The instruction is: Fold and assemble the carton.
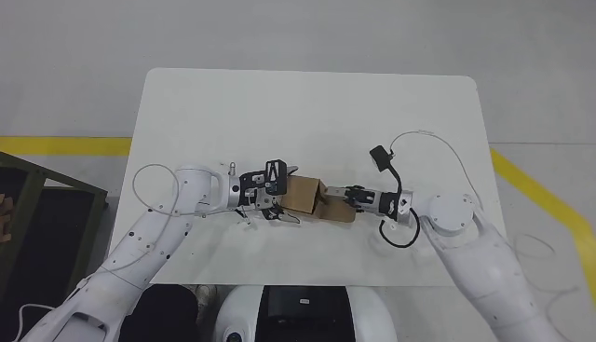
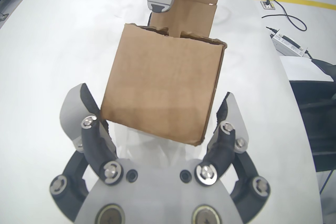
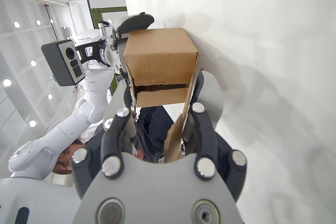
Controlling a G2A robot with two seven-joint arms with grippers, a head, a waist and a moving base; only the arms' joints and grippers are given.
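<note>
Noted: carton point(image 1: 312, 198) is held up in the air above the tabletop point(image 1: 372, 109); left pincer point(image 2: 155, 93) apart, straddling the carton's closed end; right pincer point(image 3: 162, 86) apart at the carton's open end, loose flap point(image 3: 174, 135) between its fingers. Judgement: brace the closed end, then push the flap in squarely (a skewed push likely buckles board). Right wrist view gives the gap between end flaps; left wrist view gives the plain panel

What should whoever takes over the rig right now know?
Left gripper: jaws open, astride one end of the brown cardboard carton.
Right gripper: jaws open, a long loose flap between them.
Carton is held up in the air mid-way across the white table, between both grippers.
Done: body squared into a box.
Left: flaps at the right gripper's end not yet tucked shut; the other end cannot be judged.
</note>
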